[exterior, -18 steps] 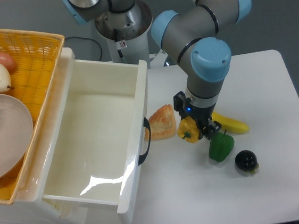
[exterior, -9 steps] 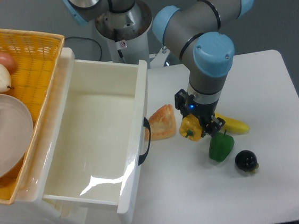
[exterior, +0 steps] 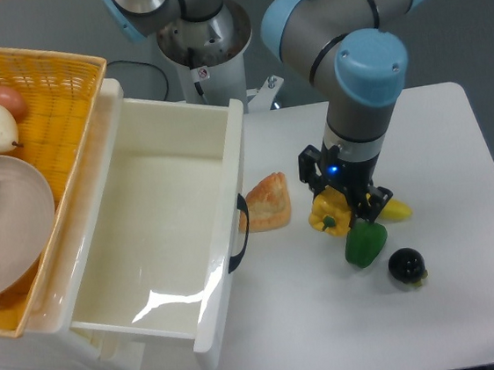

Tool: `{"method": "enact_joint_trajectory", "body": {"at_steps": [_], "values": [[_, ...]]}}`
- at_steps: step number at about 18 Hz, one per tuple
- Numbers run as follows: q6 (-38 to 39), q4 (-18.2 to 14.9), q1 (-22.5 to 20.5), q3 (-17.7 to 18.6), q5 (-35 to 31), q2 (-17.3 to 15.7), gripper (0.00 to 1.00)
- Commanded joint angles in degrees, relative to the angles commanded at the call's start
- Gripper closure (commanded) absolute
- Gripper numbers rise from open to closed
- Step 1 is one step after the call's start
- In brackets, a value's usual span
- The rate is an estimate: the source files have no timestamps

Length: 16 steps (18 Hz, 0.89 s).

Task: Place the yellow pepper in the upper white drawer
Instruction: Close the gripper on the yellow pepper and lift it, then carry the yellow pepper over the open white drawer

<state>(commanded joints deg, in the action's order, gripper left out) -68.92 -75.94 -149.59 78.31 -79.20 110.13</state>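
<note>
Camera view, read from nine o'clock across to three: a basket [exterior: 60, 90] with fruit and a clear bowl sits at the far left, and just beside it the drawer [exterior: 200, 327] stands pulled open, its floor bare, its black handle [exterior: 237, 232] facing three o'clock. A wedge of bread [exterior: 266, 202] lies on the table [exterior: 455, 145] close by the handle. Next comes the gripper [exterior: 345, 212], pointing down, its jaws closed about the pepper [exterior: 329, 212], which shows yellow between them with its lower lobe below the fingertips. The pepper is well clear of the table. A green pepper [exterior: 364, 241] lies on the table well below it, at five o'clock in the view, a banana [exterior: 394, 209] pokes out at three o'clock, and a dark round fruit [exterior: 406, 264] lies beyond.

To do this step well, I judge the lift can carry on, since the held fruit is already well above the green one and the banana. Then it needs enough height to pass over the bread and the drawer's front wall and handle before travelling toward nine o'clock. The skin looks glossy, so a slow carry seems wise. Release low over the middle of the drawer floor, away from the walls.
</note>
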Motion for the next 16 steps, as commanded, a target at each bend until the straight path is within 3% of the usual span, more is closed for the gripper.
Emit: {"method": "enact_joint_trajectory", "body": {"at_steps": [4, 8, 13, 16], "values": [[8.53, 0.09, -1.4, -0.09, 8.25, -0.87, 0.86], [11.08, -0.52, -1.58, 0.35, 9.15, -3.77, 0.86], [13.19, -4.91, -2.11, 0.53, 9.68, -7.12, 0.85], [18.97, -8.25, -2.02, 1.58, 12.65, -9.4, 0.85]]}}
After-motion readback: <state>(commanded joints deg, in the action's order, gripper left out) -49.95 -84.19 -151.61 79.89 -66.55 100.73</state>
